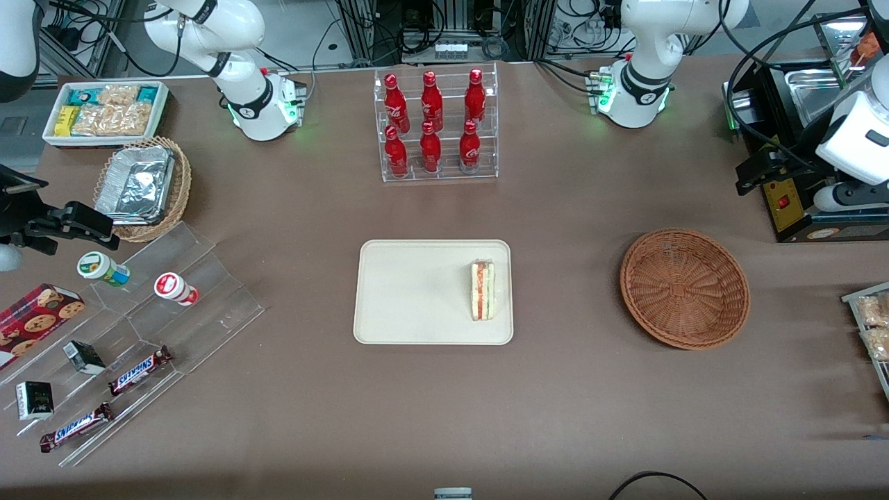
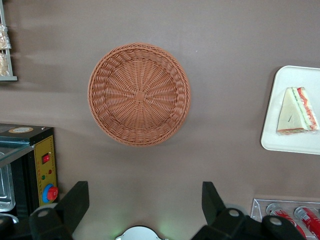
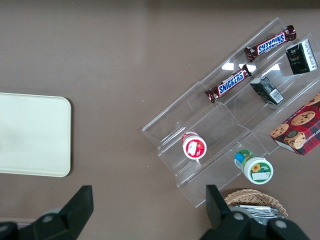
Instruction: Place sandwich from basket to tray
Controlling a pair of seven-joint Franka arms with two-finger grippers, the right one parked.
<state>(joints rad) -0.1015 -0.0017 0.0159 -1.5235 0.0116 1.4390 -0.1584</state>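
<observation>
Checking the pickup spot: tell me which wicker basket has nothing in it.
The reddish-brown basket under the open gripper; the tan basket holds foil containers.

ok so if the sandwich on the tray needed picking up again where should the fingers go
Probably from straight above, fingers closing across the two flat bread faces of the sandwich. It stands on edge on the tray, striped filling side up, so the broad faces are exposed and the narrow width fits between fingers. The gripper hangs open high above the empty basket.
</observation>
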